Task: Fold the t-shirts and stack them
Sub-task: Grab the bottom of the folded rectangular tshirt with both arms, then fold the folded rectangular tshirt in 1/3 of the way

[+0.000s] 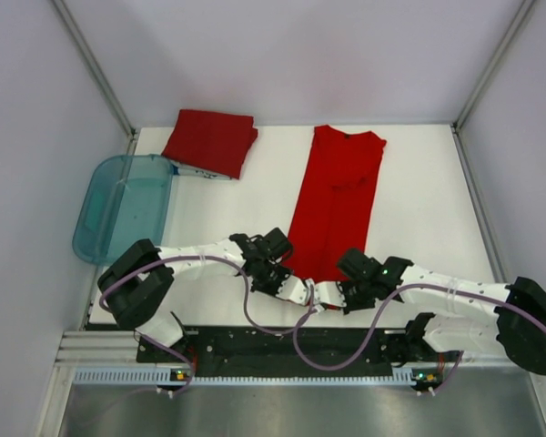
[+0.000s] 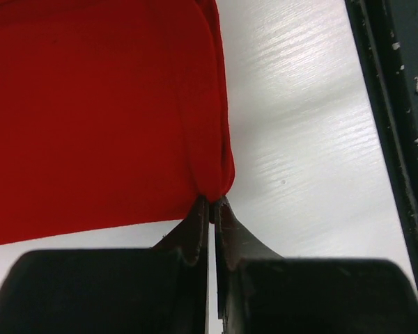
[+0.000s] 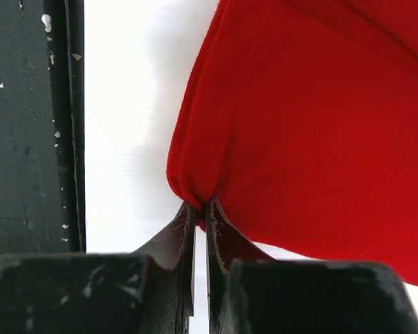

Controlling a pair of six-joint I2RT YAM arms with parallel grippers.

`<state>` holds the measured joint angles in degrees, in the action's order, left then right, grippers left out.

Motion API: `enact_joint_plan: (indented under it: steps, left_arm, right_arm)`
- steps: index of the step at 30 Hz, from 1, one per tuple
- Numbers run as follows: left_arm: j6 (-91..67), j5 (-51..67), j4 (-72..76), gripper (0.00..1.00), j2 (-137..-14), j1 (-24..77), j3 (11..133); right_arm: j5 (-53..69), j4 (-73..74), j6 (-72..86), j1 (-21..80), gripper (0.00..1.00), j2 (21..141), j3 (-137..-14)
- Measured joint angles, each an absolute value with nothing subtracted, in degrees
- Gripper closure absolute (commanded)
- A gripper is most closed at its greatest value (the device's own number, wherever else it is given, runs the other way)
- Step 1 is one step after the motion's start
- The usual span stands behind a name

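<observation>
Top external view: a red t-shirt [image 1: 335, 205], folded into a long narrow strip, lies on the white tabletop [image 1: 419, 209]. It runs from its collar at the far edge down toward the arms. A second red t-shirt [image 1: 210, 142], folded into a compact square, rests at the far left corner, well apart from the strip. Just nearer than it, a translucent teal tub [image 1: 123, 208] hangs over the tabletop's left edge. Both arms reach inward to the strip's near end. There the left tool [image 1: 305, 291] and the right tool [image 1: 332, 296] sit close together, just beyond the black base plate [image 1: 282, 346]. How the jaws stand cannot be told from this height.

Left wrist view: the left tool [image 2: 210, 202] is closed on the rounded, doubled corner of the long t-shirt [image 2: 97, 118], with the fingertips pinching a small bunch of cloth. The rest of the fabric spreads flat up and to the left over the tabletop [image 2: 299, 125]. A dark rail [image 2: 397, 139] runs down the right side.

Right wrist view: the right tool [image 3: 200, 205] is likewise clamped on a gathered corner of the same t-shirt [image 3: 313, 125]. The cloth fans up and to the right from the pinch. Bare tabletop [image 3: 125, 104] shows to the left, bordered by the dark rail [image 3: 28, 139].
</observation>
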<state>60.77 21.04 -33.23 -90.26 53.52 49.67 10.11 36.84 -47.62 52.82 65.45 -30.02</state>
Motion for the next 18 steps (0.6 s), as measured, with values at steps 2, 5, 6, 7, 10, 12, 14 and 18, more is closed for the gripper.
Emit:
enact_joint_plan:
  steps: [2, 5, 6, 7, 10, 12, 14, 18]
  left_arm:
    - [59.3, 21.3, -33.8, 1.0, -90.0, 53.8, 49.7]
    - [55.4, 22.6, -35.6, 1.0, -89.0, 54.9, 49.8]
    - [54.2, 23.2, -36.6, 1.0, -88.5, 55.2, 50.2]
    - [52.8, 23.8, -37.9, 1.0, -87.8, 55.3, 50.9]
    - [49.3, 25.5, -40.8, 1.0, -86.0, 55.5, 54.4]
    - [47.0, 25.8, -42.1, 1.0, -85.6, 55.3, 57.4]
    - [44.4, 24.8, -42.6, 1.0, -85.8, 54.4, 60.5]
    - [39.6, 19.9, -43.4, 1.0, -89.0, 51.9, 68.0]
  right_arm:
    - [10.0, 37.2, -47.9, 52.8, 1.0, 64.5, -30.0]
    - [11.3, 39.7, -48.6, 52.9, 1.0, 61.9, -30.0]
    - [11.8, 40.6, -48.7, 53.0, 1.0, 60.3, -30.0]
    - [12.3, 41.8, -48.9, 53.2, 1.0, 57.8, -30.1]
    - [12.9, 43.9, -48.8, 52.3, 1.0, 51.5, -31.7]
    - [14.0, 44.8, -49.0, 49.3, 1.0, 49.5, -33.7]
    - [14.9, 44.3, -49.3, 45.0, 1.0, 48.9, -35.2]
    - [16.0, 39.7, -49.3, 36.1, 1.0, 50.6, -36.3]
